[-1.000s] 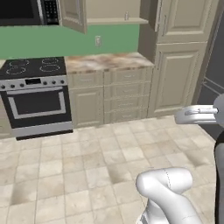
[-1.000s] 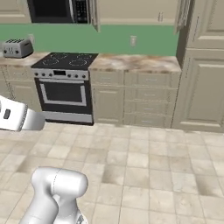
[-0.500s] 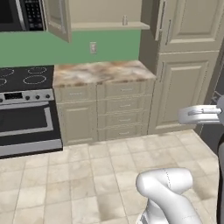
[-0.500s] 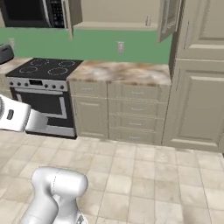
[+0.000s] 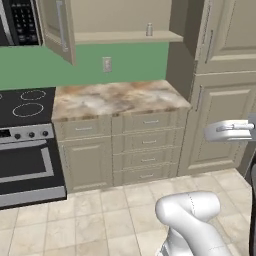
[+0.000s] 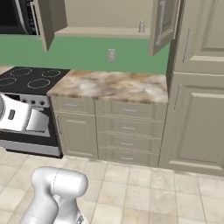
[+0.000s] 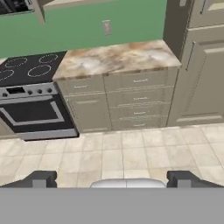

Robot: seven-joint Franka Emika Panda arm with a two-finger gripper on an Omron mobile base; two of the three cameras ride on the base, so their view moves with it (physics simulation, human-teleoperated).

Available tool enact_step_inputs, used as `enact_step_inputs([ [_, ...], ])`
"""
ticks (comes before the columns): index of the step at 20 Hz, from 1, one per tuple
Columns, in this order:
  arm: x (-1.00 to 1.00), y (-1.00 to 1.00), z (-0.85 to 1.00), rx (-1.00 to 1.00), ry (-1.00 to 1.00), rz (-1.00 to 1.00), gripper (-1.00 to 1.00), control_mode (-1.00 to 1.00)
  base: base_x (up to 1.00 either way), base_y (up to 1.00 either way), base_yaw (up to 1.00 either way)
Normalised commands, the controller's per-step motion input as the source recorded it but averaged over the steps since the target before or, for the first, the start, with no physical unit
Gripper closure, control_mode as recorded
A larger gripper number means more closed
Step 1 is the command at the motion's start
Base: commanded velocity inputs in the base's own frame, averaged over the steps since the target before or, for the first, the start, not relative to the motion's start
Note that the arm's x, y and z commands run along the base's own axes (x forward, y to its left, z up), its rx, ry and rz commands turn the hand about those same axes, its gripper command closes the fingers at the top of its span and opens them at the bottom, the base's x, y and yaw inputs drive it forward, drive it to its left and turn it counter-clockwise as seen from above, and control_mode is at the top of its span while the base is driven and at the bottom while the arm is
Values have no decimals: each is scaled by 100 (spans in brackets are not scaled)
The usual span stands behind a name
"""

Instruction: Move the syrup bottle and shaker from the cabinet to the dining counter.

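Left base view: cabinet (image 5: 120,20) stood open, doors swung out. Shaker (image 5: 149,29) upright on cabinet shelf (image 5: 115,36), toward right end, alone. Marbled bench (image 5: 117,97) below, over drawer units. Stove (image 5: 25,145) at left.

Right base view: shaker (image 6: 141,26) on same shelf, just left of open right door (image 6: 161,24). Wall outlet (image 6: 111,55) on green backsplash.

Hand view: claw (image 7: 112,179) open wide, both fingertips (image 7: 40,179) far apart, holding nothing, aimed over tiled floor (image 7: 127,151) toward bench (image 7: 116,57), well short of it.
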Motion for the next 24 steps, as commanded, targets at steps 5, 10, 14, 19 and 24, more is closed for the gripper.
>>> enact_step_inputs([
  [5, 0, 0, 0, 0, 0, 0, -100, 100, 97, 0, 0],
  [10, 0, 0, 0, 0, 0, 0, -100, 100, 78, 0, 0],
  [14, 0, 0, 0, 0, 0, 0, -100, 100, 75, 0, 0],
  [19, 0, 0, 0, 0, 0, 0, -100, 100, 67, -3, -1],
  [24, 0, 0, 0, 0, 0, 0, -100, 100, 66, -8, -2],
])
